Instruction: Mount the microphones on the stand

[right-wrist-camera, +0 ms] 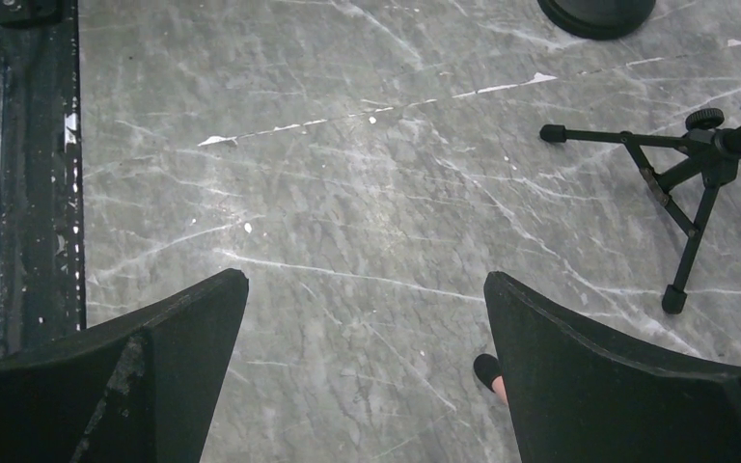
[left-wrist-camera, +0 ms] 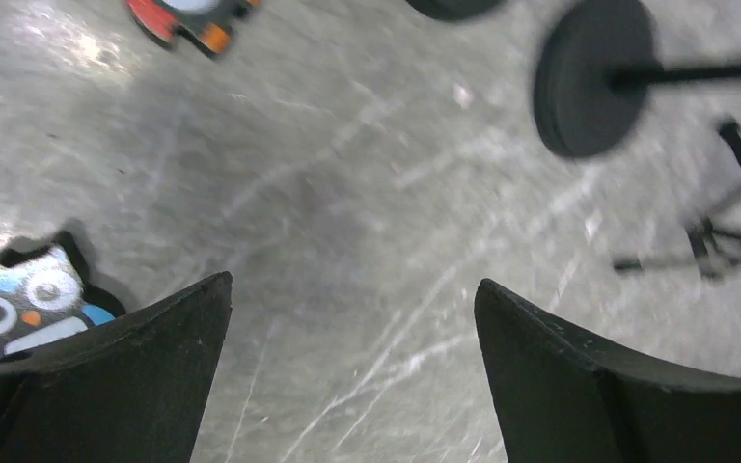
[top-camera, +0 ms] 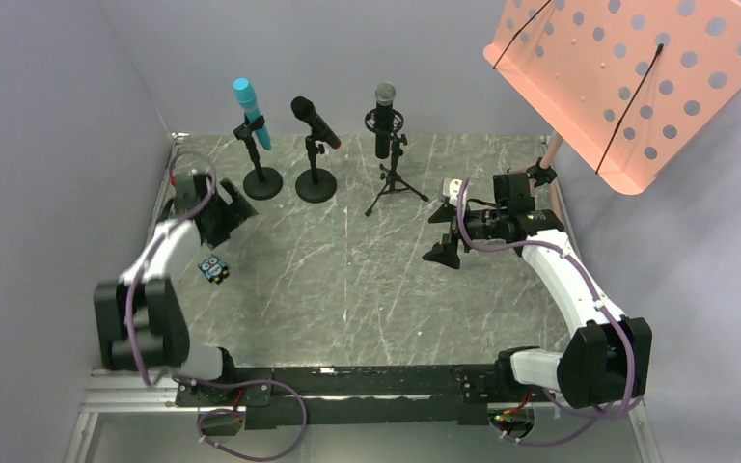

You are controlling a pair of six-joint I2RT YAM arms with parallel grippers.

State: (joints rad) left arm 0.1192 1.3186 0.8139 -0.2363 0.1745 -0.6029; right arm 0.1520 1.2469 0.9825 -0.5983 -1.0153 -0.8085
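Turquoise mic (top-camera: 253,114), blk mic (top-camera: 316,123), both tilted, silver mesh-head mic (top-camera: 384,121) upright

Pale grey walls (top-camera: 48,116) enclose left, back and right. The tabletop (top-camera: 347,280) is grey, white-veined marble pattern. A salmon perforated music-stand desk (top-camera: 627,72) tilts at upper right.

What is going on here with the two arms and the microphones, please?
All three microphones are already up in stands at the back of the table: the turquoise microphone and the black microphone on round-base stands, the mesh-head microphone on a tripod. The left gripper and right gripper hold nothing, fingers wide open above bare tabletop. The attaching looks done.
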